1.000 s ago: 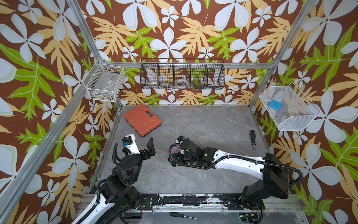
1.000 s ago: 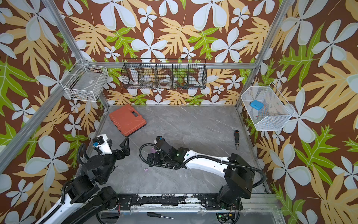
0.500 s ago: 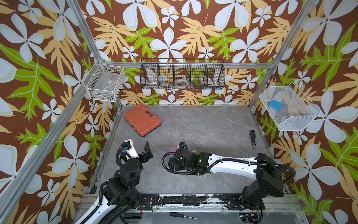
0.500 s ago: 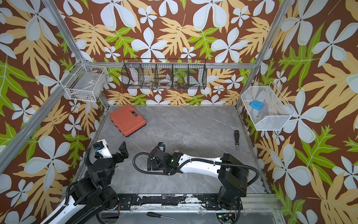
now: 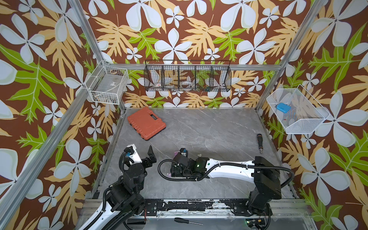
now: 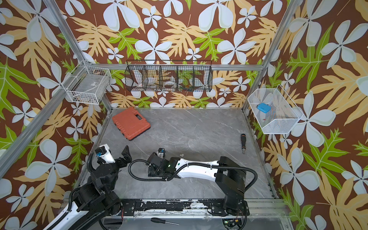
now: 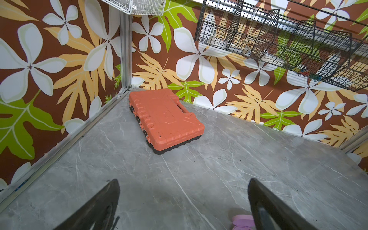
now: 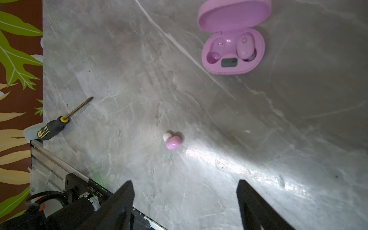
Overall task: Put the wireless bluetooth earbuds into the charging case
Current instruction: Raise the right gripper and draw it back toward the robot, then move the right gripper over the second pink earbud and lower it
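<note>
right gripper [image 8: 185, 182]: jaws well apart with nothing between them, low over the table [image 8: 278, 129]; in both top views its arm lies nearly flat, reaching toward the left.
loose bud [image 8: 172, 141]: pink with a white tip, on the table just ahead of the right fingers [image 8: 123, 199], in line with their gap, untouched.
case [image 8: 233, 53]: pink, lid open and laid back, on the table beyond the loose bud and apart from it.
seated bud [image 8: 245, 46]: pink, in one socket of the case; the socket beside it shows only its hollow.
white bud [image 5: 198, 155]: a pale speck on the table just behind the right forearm, in both top views; too small to tell its shape.
left gripper [image 7: 183, 180]: jaws wide, holding nothing, raised off the table at the near left and facing the far left corner; a pink edge of the case shows beside one finger in its wrist view.
toolbox [image 7: 165, 119]: orange, shut, flat on the table in the far left corner.
screwdriver [image 8: 53, 127]: black-and-yellow handle, at the table's edge by a rail, well apart from the loose bud.
driver [image 5: 259, 141]: black handle, on the table near the right wall.
black basket [image 5: 187, 77]: wire, on the back wall; contents too small to tell.
left basket [image 5: 107, 87]: white wire, on the left wall.
right basket [image 5: 298, 123]: white mesh, on the right wall, with a blue thing [image 5: 282, 107] inside.
</note>
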Controlling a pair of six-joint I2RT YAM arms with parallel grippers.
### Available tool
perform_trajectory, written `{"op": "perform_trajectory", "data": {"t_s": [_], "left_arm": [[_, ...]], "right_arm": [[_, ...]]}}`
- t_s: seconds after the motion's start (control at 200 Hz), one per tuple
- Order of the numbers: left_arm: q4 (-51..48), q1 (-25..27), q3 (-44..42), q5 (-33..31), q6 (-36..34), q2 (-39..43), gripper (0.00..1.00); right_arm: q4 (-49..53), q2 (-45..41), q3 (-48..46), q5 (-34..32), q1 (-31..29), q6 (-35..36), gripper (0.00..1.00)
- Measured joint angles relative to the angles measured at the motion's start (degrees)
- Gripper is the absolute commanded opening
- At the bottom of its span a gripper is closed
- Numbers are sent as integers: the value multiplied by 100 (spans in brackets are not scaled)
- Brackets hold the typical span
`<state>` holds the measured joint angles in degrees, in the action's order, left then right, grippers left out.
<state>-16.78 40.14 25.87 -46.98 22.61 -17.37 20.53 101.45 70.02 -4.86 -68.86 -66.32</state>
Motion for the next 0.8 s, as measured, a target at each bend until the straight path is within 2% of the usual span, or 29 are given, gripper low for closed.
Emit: {"op": "perform_trajectory", "data": {"t_s": [0.36,0.801], "left_arm": [[35,0,-31,-13,-2,22,100],[79,0,-44,57,-26,37,100]], "right_arm": [[-2,446,319,59,-61,-234,59],[-79,870,503,299,-66,-354,52]]}}
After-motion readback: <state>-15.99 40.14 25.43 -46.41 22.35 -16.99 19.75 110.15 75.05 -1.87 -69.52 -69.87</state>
